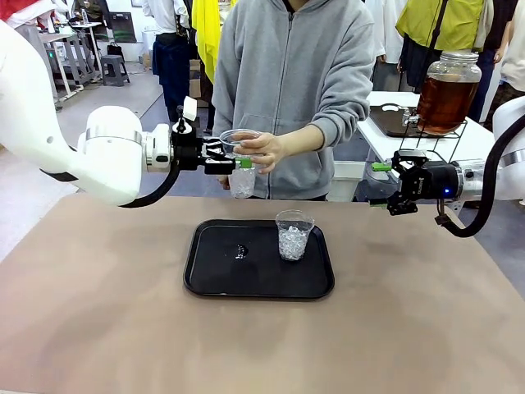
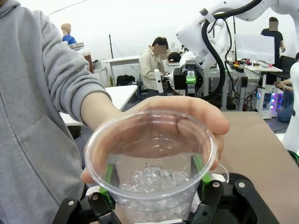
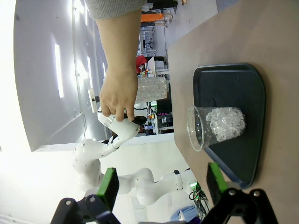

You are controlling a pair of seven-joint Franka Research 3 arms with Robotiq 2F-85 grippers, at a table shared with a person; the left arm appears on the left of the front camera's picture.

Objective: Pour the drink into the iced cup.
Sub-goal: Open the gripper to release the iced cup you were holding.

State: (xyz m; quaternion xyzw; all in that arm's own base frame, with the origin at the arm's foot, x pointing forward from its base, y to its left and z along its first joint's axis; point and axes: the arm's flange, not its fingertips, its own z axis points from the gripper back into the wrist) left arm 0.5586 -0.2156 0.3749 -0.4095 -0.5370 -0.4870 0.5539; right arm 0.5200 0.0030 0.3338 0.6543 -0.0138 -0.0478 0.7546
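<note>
Hanging just beyond the table's [image 1: 98, 312] far edge, a second cup [image 1: 241, 182] of ice is grasped between the green pads [image 2: 109, 173] of the left gripper [image 1: 236, 158], while its rim is gripped by the person's hand [image 1: 261, 150]. With two holds on one thin wall, the second cup could be crushed or jerked, and ice scattered, if either side is pulled before the other lets go. The drink [image 1: 443, 103] is kept in a glass jar [image 1: 449, 61] on a side table [image 1: 385, 135], well apart from the iced cup [image 1: 294, 235]; nothing is judged poured yet. The right gripper [image 1: 387, 185] is held spread and empty near that jar. The iced cup is set toward the right of the tray [image 1: 197, 279], whose raised rim could be caught by a low approach; bare table is left all around.
</note>
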